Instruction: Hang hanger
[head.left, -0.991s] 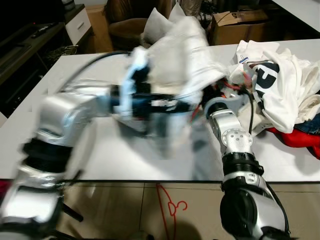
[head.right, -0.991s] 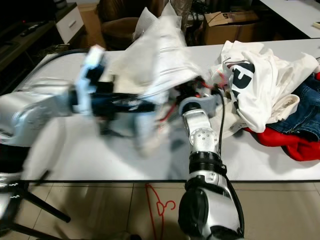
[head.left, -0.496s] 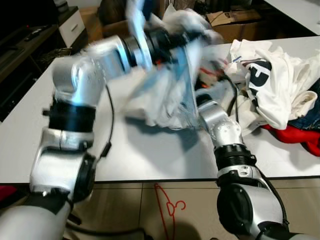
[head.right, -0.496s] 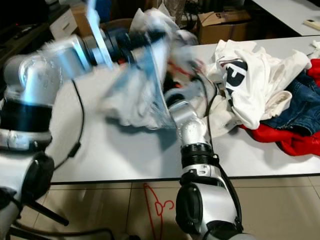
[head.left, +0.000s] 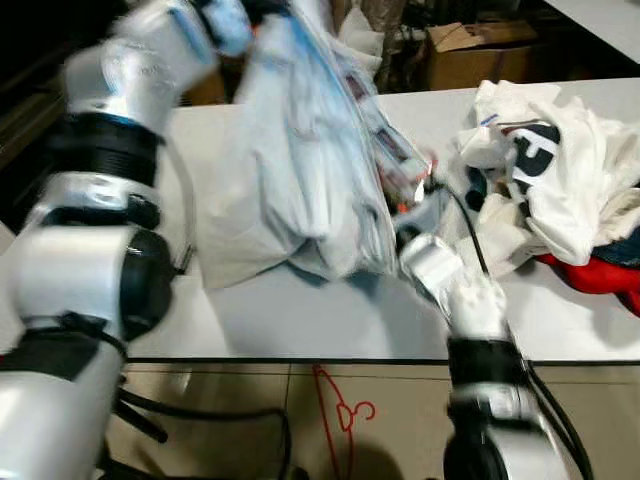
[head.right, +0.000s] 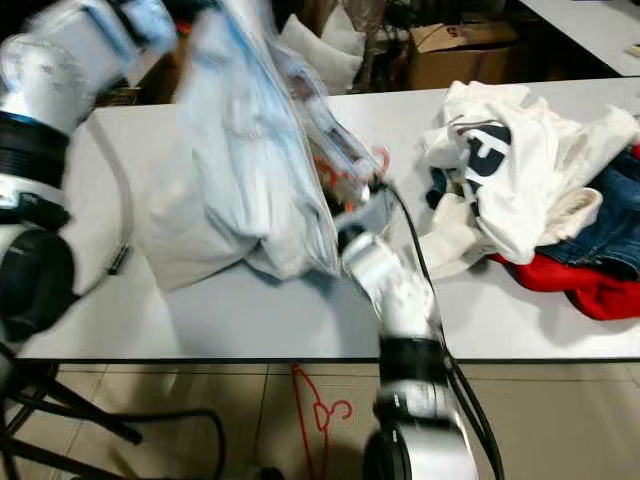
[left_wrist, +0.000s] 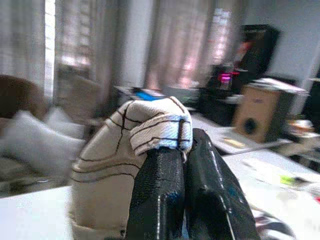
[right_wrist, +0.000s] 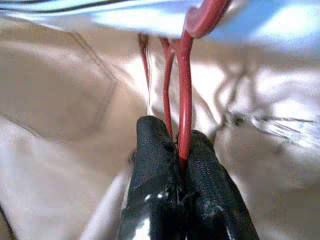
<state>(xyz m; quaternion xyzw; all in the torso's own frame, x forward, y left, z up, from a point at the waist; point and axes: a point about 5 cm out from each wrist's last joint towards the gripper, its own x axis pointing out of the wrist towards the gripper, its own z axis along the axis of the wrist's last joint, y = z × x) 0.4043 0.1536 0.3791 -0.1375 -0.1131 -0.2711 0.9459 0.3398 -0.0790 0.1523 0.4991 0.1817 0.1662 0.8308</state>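
two grippers share the load: the left gripper (left_wrist: 181, 165), raised high, pinches the light-blue garment (head.left: 300, 170) by a fold so it drapes above the table (head.left: 300, 320), while the right gripper (right_wrist: 180, 150) clamps the red hanger (right_wrist: 182, 75) under the cloth, apparently to seat it inside.

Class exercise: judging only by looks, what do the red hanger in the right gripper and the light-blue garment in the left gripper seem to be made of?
Red hanger: thin, glossy rods, probably plastic-coated wire. Light-blue garment: soft matte woven or knit fabric, cream inside with dark seams, folding over the left gripper. The right gripper pinches the hanger.
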